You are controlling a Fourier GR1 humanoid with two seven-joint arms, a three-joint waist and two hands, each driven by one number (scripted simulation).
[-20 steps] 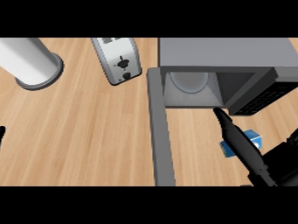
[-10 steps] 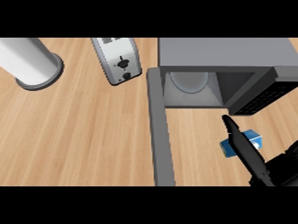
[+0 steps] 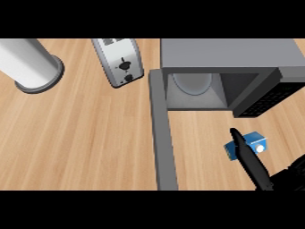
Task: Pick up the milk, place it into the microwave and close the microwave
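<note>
Our right hand [image 3: 273, 172] nears the milk [image 3: 247, 145]
The small blue carton sits on the surface before the open microwave [image 3: 227, 67]; fingers straight, holding nothing; we judge it light, stiff, best taken by its sides

The counter [image 3: 82, 134] was pale, wood-grained tan. The microwave [image 3: 230, 53] was grey with a black control panel. The milk [image 3: 247, 144] carton was blue with a white spot. The toaster [image 3: 118, 62] was silver, and the right hand [image 3: 300, 172] black.
</note>
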